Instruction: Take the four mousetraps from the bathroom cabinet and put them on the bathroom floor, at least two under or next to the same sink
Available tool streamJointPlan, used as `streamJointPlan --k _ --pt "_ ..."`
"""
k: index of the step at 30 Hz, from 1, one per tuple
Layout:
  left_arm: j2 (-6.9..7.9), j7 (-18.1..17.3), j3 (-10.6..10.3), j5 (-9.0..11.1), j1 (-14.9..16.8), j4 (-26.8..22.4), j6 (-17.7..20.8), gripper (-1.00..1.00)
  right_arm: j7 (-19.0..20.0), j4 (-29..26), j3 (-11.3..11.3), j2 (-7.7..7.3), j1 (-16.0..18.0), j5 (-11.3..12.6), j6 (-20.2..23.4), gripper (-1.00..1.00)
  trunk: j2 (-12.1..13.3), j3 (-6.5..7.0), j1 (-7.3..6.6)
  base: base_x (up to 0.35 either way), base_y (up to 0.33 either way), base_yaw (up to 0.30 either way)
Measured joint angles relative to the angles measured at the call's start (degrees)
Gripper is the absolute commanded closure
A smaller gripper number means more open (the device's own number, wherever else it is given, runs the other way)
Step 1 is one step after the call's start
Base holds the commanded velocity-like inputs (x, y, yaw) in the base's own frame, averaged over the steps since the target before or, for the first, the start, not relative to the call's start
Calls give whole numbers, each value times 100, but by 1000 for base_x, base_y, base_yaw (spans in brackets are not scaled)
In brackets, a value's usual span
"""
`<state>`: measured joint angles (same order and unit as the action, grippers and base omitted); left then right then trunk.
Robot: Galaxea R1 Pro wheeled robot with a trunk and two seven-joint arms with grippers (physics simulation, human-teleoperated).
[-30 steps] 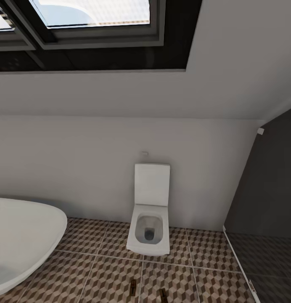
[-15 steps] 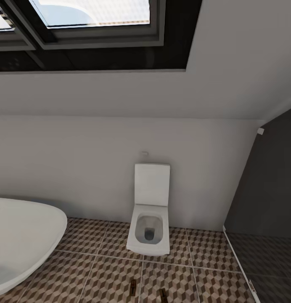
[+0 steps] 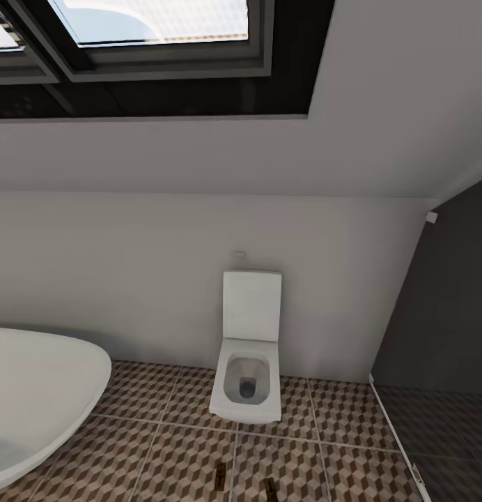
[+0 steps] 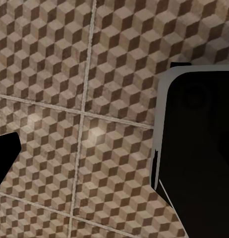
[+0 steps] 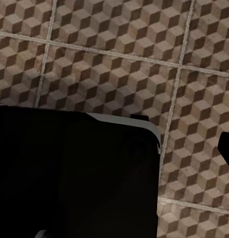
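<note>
Where the head view looks forward, one white toilet (image 3: 246,362) stands against the pale grey wall (image 3: 115,279), at about 6 o'clock from the middle of the picture, with its lid up. One white bathtub (image 3: 39,397) curves in at 8 o'clock, well apart from the toilet. One dark-framed skylight (image 3: 157,42) sits in the sloped ceiling at 11 o'clock, and a dark panel (image 3: 443,307) closes the side at 4 o'clock.

On the floor (image 3: 164,446) with its brown cube pattern, two small dark brown pieces (image 3: 220,474) lie in front of the toilet at the lower edge, near each other but apart. They look like mousetraps, but they are too small to be sure. Nothing stands between them and the toilet.

Both wrist views look down on the same tiles and pale grout lines, which the head view shows only from far. Each has one big black block with a pale edge (image 4: 199,148) (image 5: 75,173) in front of the floor. One black tip (image 4: 4,159) enters the left wrist view and one (image 5: 227,148) enters the right. Whether the left hand or the right hand is open or closed I cannot tell.
</note>
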<state>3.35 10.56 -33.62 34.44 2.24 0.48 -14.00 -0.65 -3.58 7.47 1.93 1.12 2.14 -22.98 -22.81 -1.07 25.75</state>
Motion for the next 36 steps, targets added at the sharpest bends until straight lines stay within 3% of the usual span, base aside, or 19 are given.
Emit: streamJointPlan --k 36 --pt "0 0 0 0 0 0 0 -100 -2 0 0 0 0 0 -1 -100 0 0 0 0 0 0"
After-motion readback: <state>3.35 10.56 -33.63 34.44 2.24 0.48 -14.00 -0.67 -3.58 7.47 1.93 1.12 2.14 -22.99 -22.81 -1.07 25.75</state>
